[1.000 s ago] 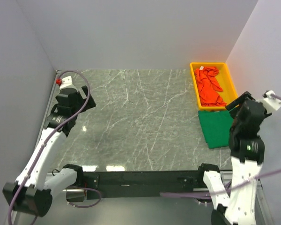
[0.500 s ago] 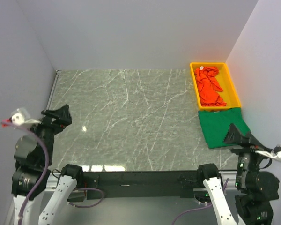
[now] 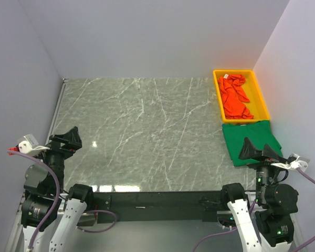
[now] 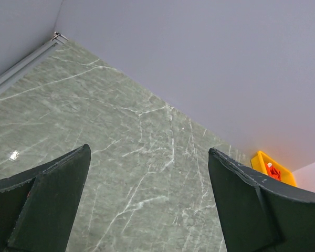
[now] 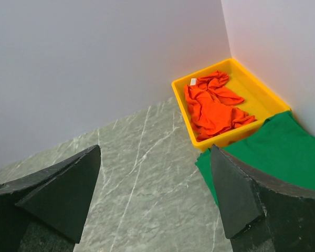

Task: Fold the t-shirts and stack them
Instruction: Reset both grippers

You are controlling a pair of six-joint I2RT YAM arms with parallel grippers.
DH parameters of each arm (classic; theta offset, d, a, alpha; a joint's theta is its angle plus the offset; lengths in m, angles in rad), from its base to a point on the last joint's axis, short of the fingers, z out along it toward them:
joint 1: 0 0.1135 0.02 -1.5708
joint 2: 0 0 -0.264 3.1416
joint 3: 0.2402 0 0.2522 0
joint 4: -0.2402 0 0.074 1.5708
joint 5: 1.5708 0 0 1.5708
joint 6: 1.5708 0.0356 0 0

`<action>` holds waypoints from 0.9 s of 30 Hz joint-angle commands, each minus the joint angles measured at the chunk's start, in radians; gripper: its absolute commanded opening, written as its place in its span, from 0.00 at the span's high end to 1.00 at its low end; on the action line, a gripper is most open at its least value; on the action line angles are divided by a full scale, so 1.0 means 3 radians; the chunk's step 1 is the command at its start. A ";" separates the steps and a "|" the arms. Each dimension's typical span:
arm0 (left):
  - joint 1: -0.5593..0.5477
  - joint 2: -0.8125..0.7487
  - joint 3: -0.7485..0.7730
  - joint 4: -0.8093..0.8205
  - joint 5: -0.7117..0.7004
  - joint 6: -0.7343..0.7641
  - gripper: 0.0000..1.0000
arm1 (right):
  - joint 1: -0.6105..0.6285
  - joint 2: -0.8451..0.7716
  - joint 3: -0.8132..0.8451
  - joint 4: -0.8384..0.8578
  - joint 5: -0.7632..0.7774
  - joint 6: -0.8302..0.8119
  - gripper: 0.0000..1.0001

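A folded green t-shirt lies flat on the table at the right, just in front of the yellow bin; it also shows in the right wrist view. A crumpled orange-red t-shirt lies in the bin, also seen in the right wrist view. No blue t-shirt is in view. My left gripper is open and empty above the table's near left edge. My right gripper is open and empty above the near edge of the green t-shirt.
Grey walls enclose the marble table at the back and both sides. A black rail runs along the near edge between the arm bases. A metal strip lines the left edge.
Both arms have pulled back from over the table to its near edge. The right gripper has left the green t-shirt lying flat; the left has swung back from the far left.
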 commanded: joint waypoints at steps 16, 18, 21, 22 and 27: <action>0.0009 -0.0114 -0.0303 0.0331 0.0103 0.0032 0.01 | 0.0028 -0.0217 -0.0136 0.0260 -0.0087 -0.0033 0.08; 0.0009 -0.0109 -0.0323 0.0347 0.0114 0.0027 0.01 | 0.0028 -0.0186 -0.0146 0.0281 -0.0102 -0.0038 0.07; 0.0009 -0.0099 -0.0359 0.0392 0.0165 0.0022 0.00 | 0.0028 -0.0130 -0.0166 0.0301 -0.0164 -0.0038 0.07; 0.0009 -0.0093 -0.0369 0.0408 0.0180 0.0022 0.01 | 0.0022 -0.0125 -0.0176 0.0307 -0.0184 -0.0028 0.07; 0.0009 0.0003 -0.0472 0.0490 0.0338 0.0083 0.01 | 0.0028 -0.0038 -0.0274 0.0322 -0.0311 0.0100 0.07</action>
